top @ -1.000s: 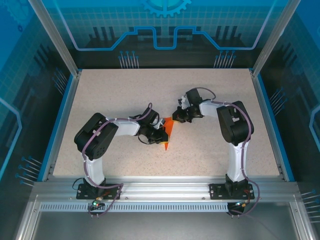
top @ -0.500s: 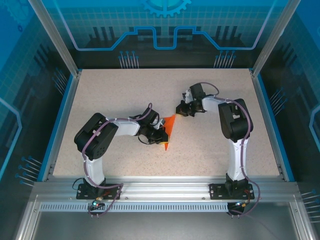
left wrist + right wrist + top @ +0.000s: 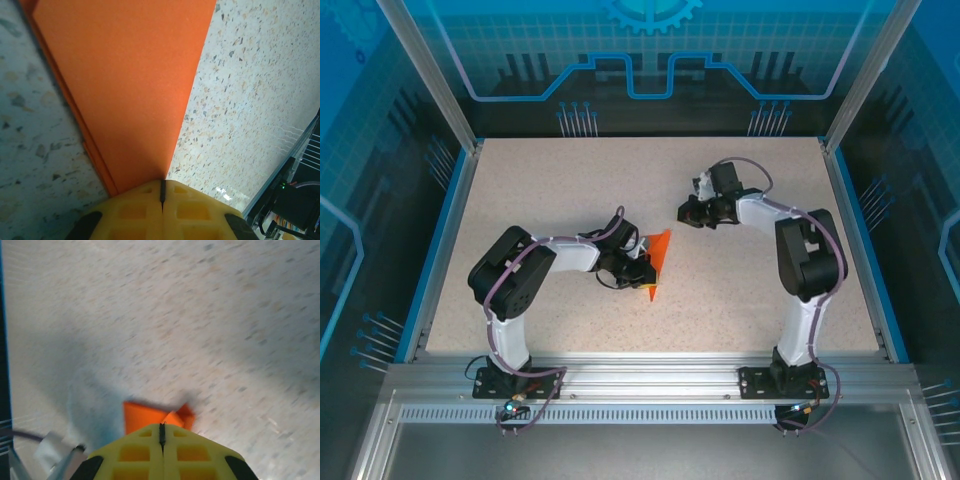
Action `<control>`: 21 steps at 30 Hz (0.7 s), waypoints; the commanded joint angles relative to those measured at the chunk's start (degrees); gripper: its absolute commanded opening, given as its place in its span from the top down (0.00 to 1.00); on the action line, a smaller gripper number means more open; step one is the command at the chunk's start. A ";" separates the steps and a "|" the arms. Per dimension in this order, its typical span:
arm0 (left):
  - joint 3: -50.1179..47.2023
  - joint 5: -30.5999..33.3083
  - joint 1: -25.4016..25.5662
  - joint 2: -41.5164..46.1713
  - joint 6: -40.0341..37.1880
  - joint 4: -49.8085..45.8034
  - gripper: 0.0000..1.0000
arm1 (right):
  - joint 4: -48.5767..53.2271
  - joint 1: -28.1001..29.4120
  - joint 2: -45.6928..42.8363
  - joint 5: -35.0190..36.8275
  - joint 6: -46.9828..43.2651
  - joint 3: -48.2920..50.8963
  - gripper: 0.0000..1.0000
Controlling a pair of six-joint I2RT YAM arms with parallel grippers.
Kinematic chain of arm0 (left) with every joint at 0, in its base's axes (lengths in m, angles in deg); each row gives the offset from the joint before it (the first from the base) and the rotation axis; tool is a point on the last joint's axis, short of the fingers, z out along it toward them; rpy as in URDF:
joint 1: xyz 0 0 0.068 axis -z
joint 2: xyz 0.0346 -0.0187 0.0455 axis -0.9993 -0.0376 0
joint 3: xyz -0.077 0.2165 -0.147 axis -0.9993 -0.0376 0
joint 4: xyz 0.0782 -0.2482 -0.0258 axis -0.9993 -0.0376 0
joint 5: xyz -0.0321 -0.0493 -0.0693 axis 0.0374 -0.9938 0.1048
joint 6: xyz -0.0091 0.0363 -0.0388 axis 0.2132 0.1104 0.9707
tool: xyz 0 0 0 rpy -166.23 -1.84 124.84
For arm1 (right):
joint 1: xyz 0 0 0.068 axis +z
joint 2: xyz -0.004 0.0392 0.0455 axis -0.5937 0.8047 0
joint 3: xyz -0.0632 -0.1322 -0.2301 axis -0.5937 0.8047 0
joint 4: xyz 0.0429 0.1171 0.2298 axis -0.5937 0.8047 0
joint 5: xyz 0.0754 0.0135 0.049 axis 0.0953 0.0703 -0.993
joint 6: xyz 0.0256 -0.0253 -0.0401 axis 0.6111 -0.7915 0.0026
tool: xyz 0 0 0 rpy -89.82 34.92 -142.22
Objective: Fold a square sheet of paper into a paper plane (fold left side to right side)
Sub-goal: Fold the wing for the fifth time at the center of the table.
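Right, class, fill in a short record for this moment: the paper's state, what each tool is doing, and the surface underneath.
paper: bright orange, folded into a narrow pointed shape, lying on the table
left tool: shut, tip against the paper; whether it pinches the paper cannot be told
right tool: shut, holding nothing, apart from the paper, just past its far end
surface: speckled beige

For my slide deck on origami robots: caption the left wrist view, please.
Left pincer shut on the folded orange paper, speckled table beneath.
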 commanded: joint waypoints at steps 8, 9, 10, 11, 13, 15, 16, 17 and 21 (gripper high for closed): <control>-2.36 1.53 0.74 0.17 0.03 -5.80 1.00 | -6.10 9.15 -1.88 -4.39 7.65 8.45 1.00; -2.43 1.53 0.68 0.16 -0.01 -5.68 1.00 | -6.27 9.58 -1.44 -4.24 8.00 8.51 1.00; -2.40 1.51 0.72 0.11 -0.12 -5.57 1.00 | -6.55 10.08 -0.78 -4.25 8.43 8.55 1.00; -2.33 1.48 0.68 0.16 -0.12 -5.53 1.00 | -6.59 10.35 -0.05 -4.18 8.82 8.58 1.00; -2.36 1.32 0.75 0.26 -0.03 -5.41 1.00 | -6.70 10.89 1.10 -3.96 9.24 8.76 1.00; -2.39 1.30 0.71 0.68 0.06 -5.01 1.00 | -5.97 11.35 2.21 -3.19 9.26 8.82 1.00; -2.52 1.25 0.74 1.05 0.18 -4.80 1.00 | -5.21 11.48 2.77 -2.95 9.35 8.90 1.00; -2.52 1.19 0.70 1.38 0.23 -4.60 1.00 | -4.60 11.44 3.39 -2.73 9.48 8.99 1.00; -1.97 0.54 0.76 2.63 0.58 -4.45 1.00 | -3.44 11.44 5.00 -2.07 9.73 9.69 1.00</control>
